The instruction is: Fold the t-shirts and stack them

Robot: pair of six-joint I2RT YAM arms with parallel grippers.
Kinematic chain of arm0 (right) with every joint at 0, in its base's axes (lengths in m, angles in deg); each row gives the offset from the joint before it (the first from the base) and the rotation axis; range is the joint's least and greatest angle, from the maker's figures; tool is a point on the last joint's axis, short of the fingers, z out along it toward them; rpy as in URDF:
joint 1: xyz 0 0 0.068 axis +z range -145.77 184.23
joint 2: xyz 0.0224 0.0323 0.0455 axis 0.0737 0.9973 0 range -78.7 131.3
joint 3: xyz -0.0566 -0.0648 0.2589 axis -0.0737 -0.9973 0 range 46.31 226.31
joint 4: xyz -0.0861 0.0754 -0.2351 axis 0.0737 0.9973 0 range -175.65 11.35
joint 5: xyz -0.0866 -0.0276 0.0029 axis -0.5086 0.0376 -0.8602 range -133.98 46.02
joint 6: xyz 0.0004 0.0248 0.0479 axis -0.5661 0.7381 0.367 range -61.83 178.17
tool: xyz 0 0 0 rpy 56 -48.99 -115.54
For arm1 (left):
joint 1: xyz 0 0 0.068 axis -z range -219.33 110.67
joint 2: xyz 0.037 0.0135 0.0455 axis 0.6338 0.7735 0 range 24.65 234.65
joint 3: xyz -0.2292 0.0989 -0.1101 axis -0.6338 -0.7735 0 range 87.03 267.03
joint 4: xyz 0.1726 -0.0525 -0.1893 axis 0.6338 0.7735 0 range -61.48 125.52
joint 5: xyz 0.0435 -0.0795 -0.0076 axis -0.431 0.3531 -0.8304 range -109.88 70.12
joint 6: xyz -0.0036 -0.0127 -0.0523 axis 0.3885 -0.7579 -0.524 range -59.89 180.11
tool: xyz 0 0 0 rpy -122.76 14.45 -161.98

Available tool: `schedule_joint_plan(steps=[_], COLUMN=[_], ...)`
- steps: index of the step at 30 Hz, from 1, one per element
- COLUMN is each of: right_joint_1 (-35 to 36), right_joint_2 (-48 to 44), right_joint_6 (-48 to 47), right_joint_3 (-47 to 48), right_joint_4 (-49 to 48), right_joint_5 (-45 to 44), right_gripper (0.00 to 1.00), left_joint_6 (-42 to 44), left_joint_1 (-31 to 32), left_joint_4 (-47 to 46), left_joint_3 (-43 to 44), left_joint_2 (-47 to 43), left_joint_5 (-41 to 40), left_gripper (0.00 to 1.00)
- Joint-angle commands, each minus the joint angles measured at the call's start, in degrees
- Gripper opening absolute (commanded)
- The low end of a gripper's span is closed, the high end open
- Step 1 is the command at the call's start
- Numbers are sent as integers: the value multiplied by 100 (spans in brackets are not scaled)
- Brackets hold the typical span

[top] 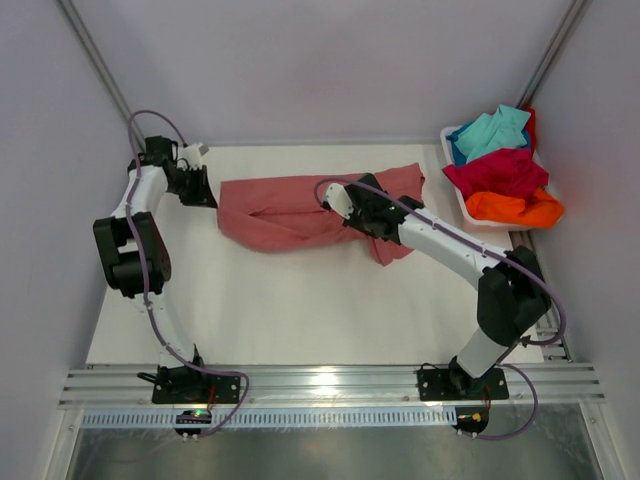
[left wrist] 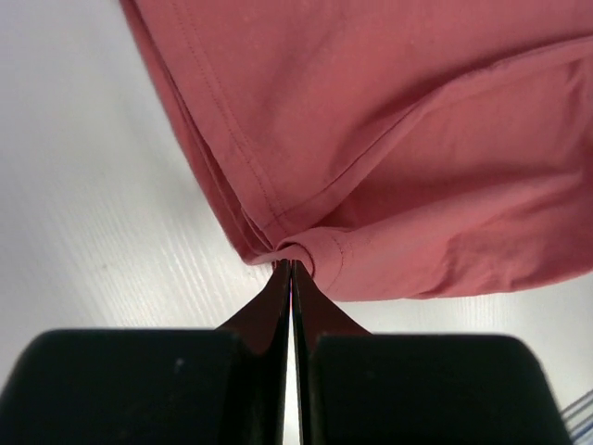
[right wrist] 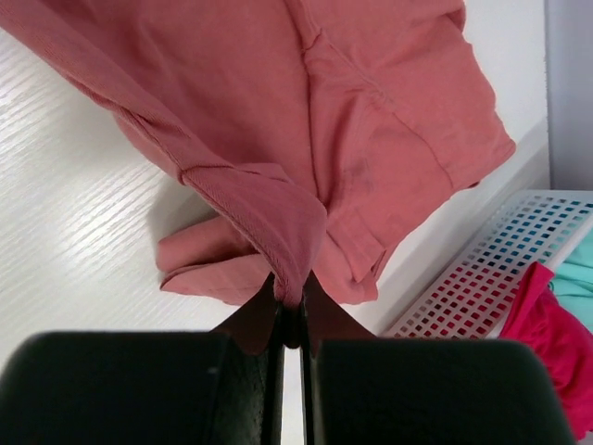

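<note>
Salmon-pink tee (top: 290, 215) lies bunched lengthwise at centre; turquoise tee (top: 492, 130), crimson tee (top: 497, 172) and orange tee (top: 515, 208) lie heaped far right.

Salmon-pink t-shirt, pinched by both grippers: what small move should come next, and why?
The left gripper and right gripper each pinch an edge of the salmon-pink t-shirt, which lies bunched and creased; probably draw them apart to pull it taut.

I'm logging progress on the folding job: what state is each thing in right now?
pink t-shirt: bunched, not yet folded, gripped at two places.
left gripper: shut on the pink t-shirt's hem.
right gripper: shut on a fold of the pink t-shirt.
white tub: holds several shirts.
turquoise t-shirt: crumpled in the tub.
crimson t-shirt: crumpled in the tub.
orange t-shirt: crumpled in the tub.
</note>
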Motion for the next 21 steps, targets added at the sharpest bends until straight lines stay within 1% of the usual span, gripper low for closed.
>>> schedule_joint_plan(steps=[1,6,12,15,19,21], right_joint_1=[-17,-131,-342,-412,-465,-465], right_joint_2=[152,538,1136,1408,1646,1734], right_joint_6=[-296,-420,-481,-587,-552,-595], right_joint_3=[189,654,1297,1586,2174,2255], right_joint_4=[-671,-953,-1111,-1190,-945,-857], right_joint_5=[-385,-701,-719,-859,-869,-825], right_gripper=[3,3,3,3,3,3], left_joint_6=[-246,-405,-502,-519,-519,-441], left_joint_1=[-8,0,35,62,80,88], left_joint_4=[-544,-623,-500,-702,-729,-571], left_joint_3=[278,743,1464,1491,1579,1544], left_joint_2=[-13,347,901,937,990,876], left_joint_5=[-336,-362,-581,-643,-714,-644], left_gripper=[0,2,3,3,3,8])
